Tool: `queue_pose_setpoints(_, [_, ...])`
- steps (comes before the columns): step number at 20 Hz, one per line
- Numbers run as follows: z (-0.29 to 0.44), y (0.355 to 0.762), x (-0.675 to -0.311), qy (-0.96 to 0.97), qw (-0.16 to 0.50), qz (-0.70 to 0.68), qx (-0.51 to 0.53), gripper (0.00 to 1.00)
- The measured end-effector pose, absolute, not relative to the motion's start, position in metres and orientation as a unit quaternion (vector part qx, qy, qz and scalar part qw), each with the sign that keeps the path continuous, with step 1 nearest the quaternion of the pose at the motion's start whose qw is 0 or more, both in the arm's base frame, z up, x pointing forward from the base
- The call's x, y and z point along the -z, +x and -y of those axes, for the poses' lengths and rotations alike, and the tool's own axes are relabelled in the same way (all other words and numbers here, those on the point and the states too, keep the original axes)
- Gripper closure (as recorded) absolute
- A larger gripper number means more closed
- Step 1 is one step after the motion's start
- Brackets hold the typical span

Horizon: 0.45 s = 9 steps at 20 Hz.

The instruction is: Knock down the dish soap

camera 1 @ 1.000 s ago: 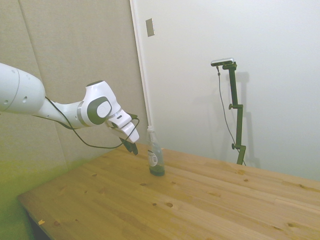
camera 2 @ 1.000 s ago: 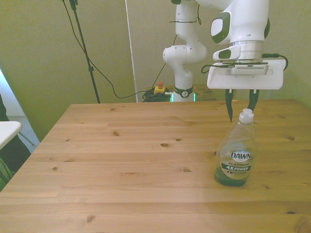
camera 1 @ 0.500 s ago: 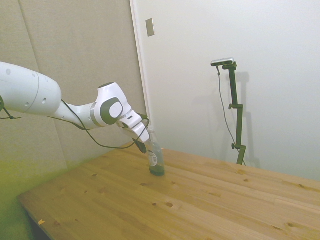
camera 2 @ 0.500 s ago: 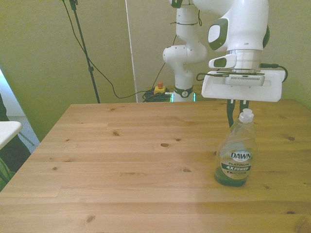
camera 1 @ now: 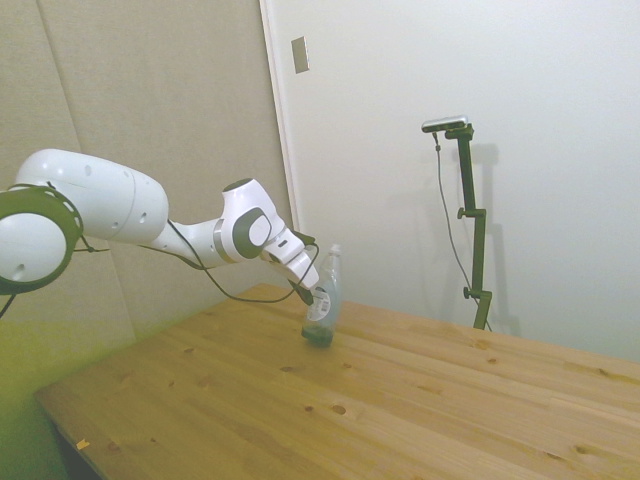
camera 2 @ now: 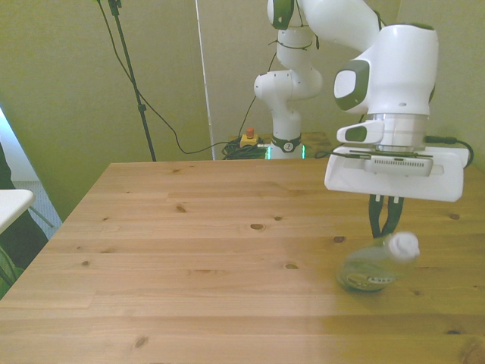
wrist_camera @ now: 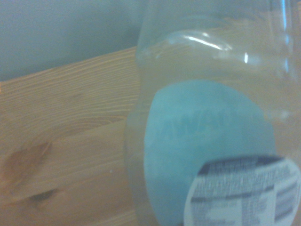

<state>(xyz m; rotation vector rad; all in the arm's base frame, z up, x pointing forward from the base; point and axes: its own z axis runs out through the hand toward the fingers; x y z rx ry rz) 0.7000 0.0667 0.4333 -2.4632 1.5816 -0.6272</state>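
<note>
The gripper has two dark fingers that hang close together, almost touching, with nothing held between them. They sit right behind the dish soap bottle and look to be pressing on its upper part. In the side view the gripper meets the dish soap bottle just below its neck.

The bottle is tipping. Its white cap leans toward the front view's right and toward the near edge, while its bottom stays on the wooden table. It looks blurry, so it is probably falling right now. It stands near the front view's right side of the table, about halfway between the near and far edges.

The wrist view shows the bottle very close: clear plastic, a blue label patch, with the soap at the bottom out of view.

The bottle seems light and mostly empty, so it should tip easily. The plastic is smooth, slippery and a bit squashy, but not breakable. Pushing high, near the neck, is the best spot. Pushing low might only slide it.
</note>
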Motion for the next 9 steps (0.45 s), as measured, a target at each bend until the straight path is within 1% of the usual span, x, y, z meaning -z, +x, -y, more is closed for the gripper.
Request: queue_pose_setpoints(9, [-0.0692, 0.7060, -0.4331, -0.818, 0.072, -0.535, 0.197, 1.00])
